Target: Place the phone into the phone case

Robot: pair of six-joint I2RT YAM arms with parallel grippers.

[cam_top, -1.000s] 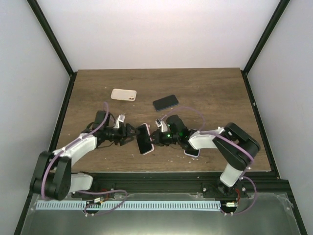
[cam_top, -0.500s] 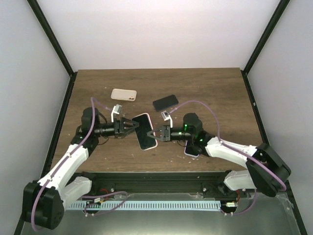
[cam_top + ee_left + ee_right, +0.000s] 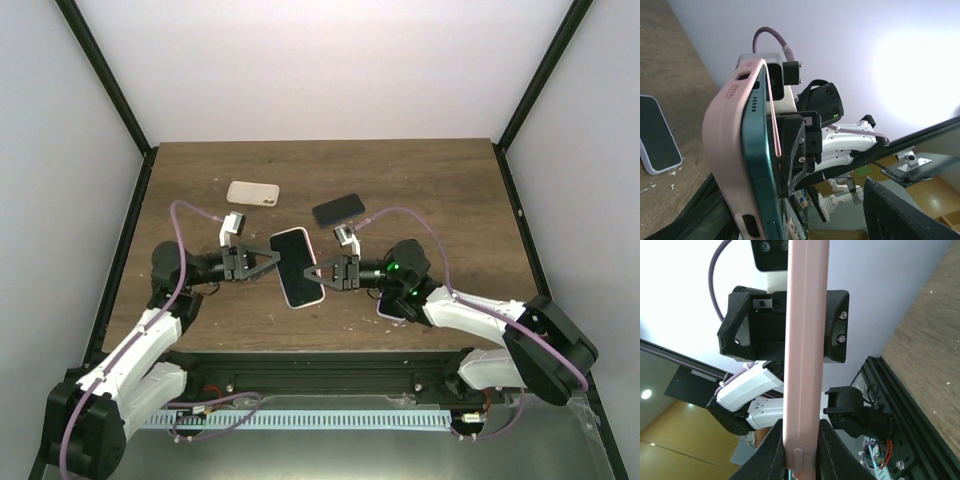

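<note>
Phone (image 3: 757,165), half-seated in pink case (image 3: 722,130), is now raised higher above the table (image 3: 440,180), with my right end effector (image 3: 326,272) grasping the case and my left end effector (image 3: 268,258) grip unclear.

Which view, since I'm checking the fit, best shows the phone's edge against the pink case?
Left wrist: the teal edge of the phone lies along the pink case. Top shows the dark screen and the case's pink rim; right wrist only the case's pink side.
</note>
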